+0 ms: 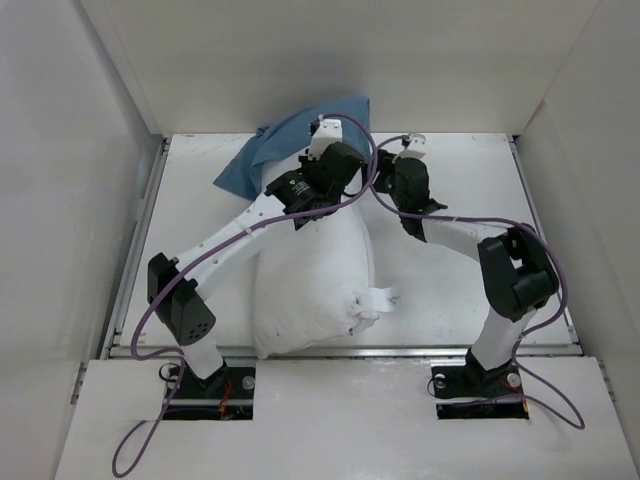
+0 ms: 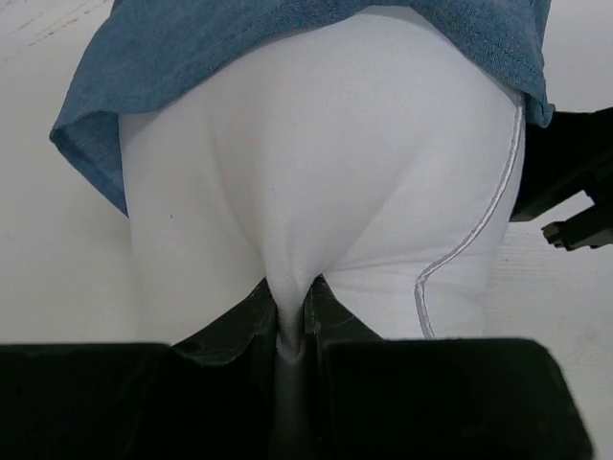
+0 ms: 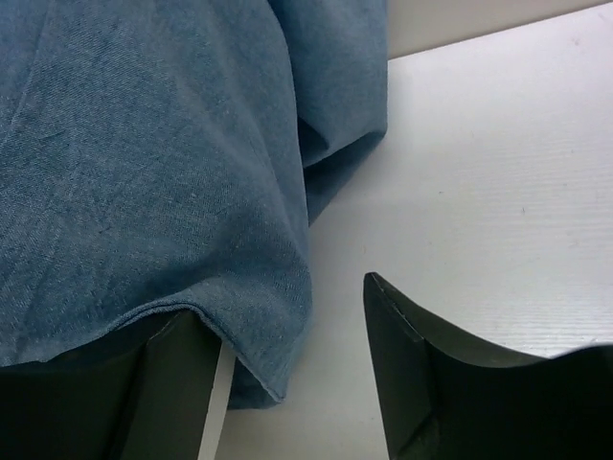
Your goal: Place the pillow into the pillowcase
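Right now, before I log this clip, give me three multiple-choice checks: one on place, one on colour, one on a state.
1. Where is the pillowcase?
A) at the table's far side, over the pillow's far end
B) by the arm bases
C) under the right arm's elbow
2. The pillowcase's colour?
A) red
B) slate blue
C) green
3. The left tool is:
A) wide open
B) out of view
C) shut on pillow fabric
Answers: 1 A, the top view shows it there; 2 B, all views show blue cloth; 3 C, the left wrist view shows white fabric pinched in it.
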